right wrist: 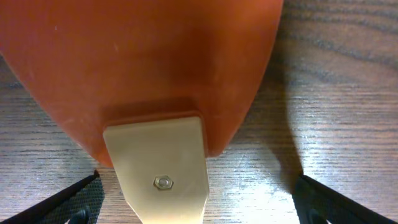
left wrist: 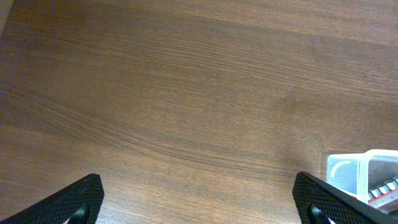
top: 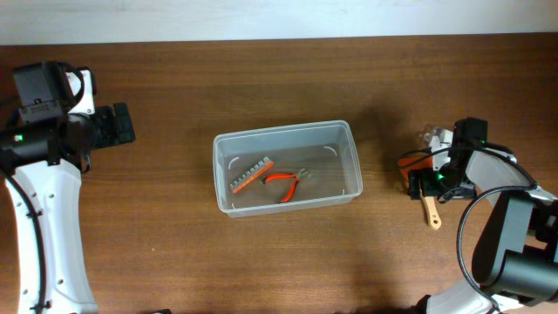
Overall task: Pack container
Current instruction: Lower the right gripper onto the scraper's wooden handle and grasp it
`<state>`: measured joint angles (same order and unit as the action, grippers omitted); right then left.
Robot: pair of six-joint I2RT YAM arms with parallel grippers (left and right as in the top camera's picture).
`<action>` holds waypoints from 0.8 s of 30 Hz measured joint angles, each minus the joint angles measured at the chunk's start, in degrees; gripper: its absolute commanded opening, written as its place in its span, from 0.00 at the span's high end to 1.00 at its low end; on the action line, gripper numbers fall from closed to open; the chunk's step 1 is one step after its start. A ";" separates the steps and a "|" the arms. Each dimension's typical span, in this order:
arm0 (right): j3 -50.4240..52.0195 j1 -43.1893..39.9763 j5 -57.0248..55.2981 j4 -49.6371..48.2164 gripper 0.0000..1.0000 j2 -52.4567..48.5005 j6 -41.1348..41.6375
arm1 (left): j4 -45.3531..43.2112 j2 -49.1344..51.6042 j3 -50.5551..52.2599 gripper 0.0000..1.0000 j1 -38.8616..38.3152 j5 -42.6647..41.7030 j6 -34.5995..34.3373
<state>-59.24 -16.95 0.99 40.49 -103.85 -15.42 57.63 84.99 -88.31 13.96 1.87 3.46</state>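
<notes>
The container [top: 350, 155], a clear rectangular tub, sits mid-table and holds orange-handled pliers [top: 288, 182] and a grey-and-orange strip of bits [top: 251, 174]. Its corner shows in the left wrist view [left wrist: 345, 171]. My right gripper [top: 427, 185] is open, low over an orange spatula with a pale wooden handle [top: 431, 212]. In the right wrist view the spatula [right wrist: 143, 62] fills the frame, and its handle lies between the spread fingers [right wrist: 199, 208], nearer the left one and untouched. My left gripper [top: 125, 124] is open and empty at the far left, over bare wood [left wrist: 199, 211].
A small clear packet [top: 433, 135] lies just behind the right gripper, partly hidden by the arm. The table's back edge runs along the top of the overhead view. Bare wood lies between the left gripper and the container.
</notes>
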 measured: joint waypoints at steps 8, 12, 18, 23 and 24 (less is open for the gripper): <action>-0.94 0.20 0.00 0.79 0.04 -0.74 0.17 | 0.00 0.00 0.00 0.01 0.00 0.79 0.20; -1.29 0.24 -0.04 1.70 0.04 -0.98 0.44 | 0.00 0.00 0.00 0.01 0.00 1.36 0.20; -1.46 0.35 -0.87 5.07 0.04 -1.11 0.90 | 0.00 0.00 0.00 0.01 0.00 1.53 0.20; -1.33 0.39 -1.42 6.67 0.15 -1.09 1.42 | 0.00 0.00 0.00 0.01 0.00 1.55 0.20; -1.27 0.39 -1.57 6.99 0.21 -1.09 1.40 | 0.00 0.00 0.00 0.01 0.00 1.55 0.20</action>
<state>-60.51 -16.56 -0.58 47.48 -104.95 -14.02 57.63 84.99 -88.31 13.96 3.42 3.66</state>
